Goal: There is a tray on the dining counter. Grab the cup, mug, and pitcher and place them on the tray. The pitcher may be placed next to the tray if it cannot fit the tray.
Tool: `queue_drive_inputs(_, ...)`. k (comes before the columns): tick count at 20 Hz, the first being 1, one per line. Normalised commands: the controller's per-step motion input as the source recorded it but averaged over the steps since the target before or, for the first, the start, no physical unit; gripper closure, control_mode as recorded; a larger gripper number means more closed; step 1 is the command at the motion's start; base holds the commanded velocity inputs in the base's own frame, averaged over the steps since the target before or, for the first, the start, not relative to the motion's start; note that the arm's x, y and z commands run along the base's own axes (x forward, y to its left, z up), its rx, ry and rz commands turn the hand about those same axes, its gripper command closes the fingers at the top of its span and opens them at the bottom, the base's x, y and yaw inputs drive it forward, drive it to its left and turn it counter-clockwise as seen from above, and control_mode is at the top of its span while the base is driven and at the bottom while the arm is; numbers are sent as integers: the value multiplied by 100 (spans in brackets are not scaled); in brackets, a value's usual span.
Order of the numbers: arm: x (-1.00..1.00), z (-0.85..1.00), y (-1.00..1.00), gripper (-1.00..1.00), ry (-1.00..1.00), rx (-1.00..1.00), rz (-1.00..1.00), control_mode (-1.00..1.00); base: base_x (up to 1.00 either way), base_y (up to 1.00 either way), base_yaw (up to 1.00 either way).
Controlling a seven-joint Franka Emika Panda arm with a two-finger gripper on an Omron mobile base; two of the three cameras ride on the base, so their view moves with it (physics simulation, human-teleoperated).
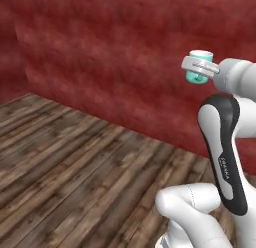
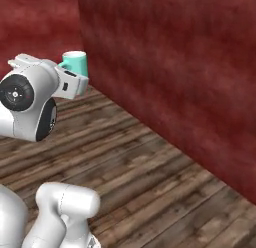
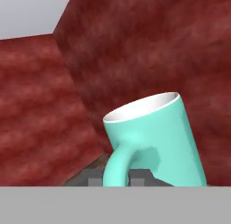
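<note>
While your gripper point(image 1: 199, 72) hangs high before the red wall point(image 1: 115, 57), you have it clenched on the mug point(image 3: 155, 139), handle toward the hand camera.

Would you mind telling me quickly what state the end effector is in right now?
End effector: closed on the mug, held up in the air near the red wall.
</note>
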Motion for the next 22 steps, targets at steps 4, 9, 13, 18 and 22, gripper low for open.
queue_drive_inputs(4, 0, 0, 0, 100, 0, 0, 0, 100, 100, 0, 65)
queue_drive_inputs(9, 0, 0, 0, 100, 0, 0, 0, 100, 98, 0, 67)
queue_drive_inputs(13, 0, 0, 0, 100, 0, 0, 0, 100, 90, 0, 70)
queue_drive_inputs(18, 0, 0, 0, 100, 0, 0, 0, 100, 77, -9, 74)
queue_drive_inputs(22, 0, 0, 0, 100, 0, 0, 0, 100, 71, -18, 74)
